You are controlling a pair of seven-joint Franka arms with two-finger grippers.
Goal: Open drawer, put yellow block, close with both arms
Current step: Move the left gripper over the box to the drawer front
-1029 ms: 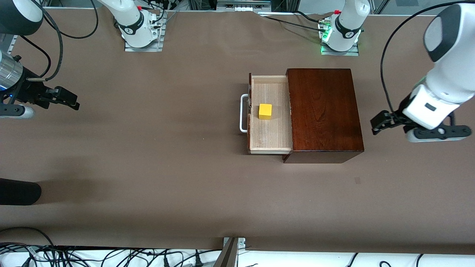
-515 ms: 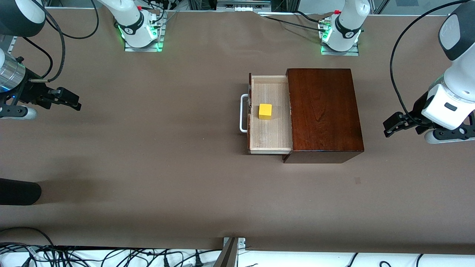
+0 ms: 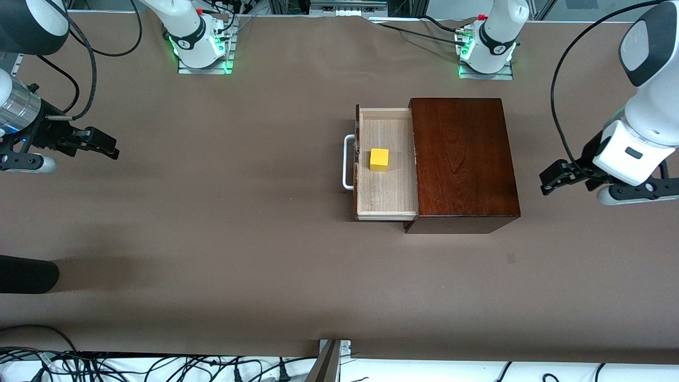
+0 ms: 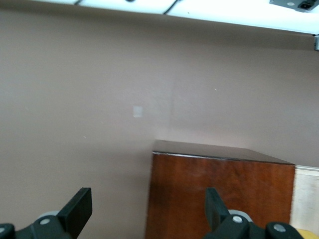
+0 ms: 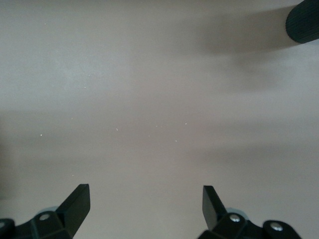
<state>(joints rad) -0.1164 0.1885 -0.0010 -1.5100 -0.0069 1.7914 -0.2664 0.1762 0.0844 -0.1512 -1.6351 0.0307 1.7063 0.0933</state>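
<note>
The drawer (image 3: 386,201) is pulled out of the dark mahogany box (image 3: 461,159), its white loop handle (image 3: 346,162) pointing toward the right arm's end of the table. The yellow block (image 3: 379,159) sits in the drawer's pale tray. My left gripper (image 3: 549,178) is open and empty over the table at the left arm's end, beside the box's back; the box shows in the left wrist view (image 4: 214,194) past the gripper (image 4: 148,211). My right gripper (image 3: 109,148) is open and empty over the table at the right arm's end, far from the drawer; it shows in its wrist view (image 5: 145,209).
A black rounded object (image 3: 26,274) lies at the table's edge at the right arm's end, nearer the front camera; it also shows in the right wrist view (image 5: 304,21). Cables run along the table's near edge (image 3: 159,366). Brown table surface surrounds the box.
My left gripper swung away from the box, then came back a little toward it. My right gripper crept slightly toward the drawer. The drawer and block have not moved.
</note>
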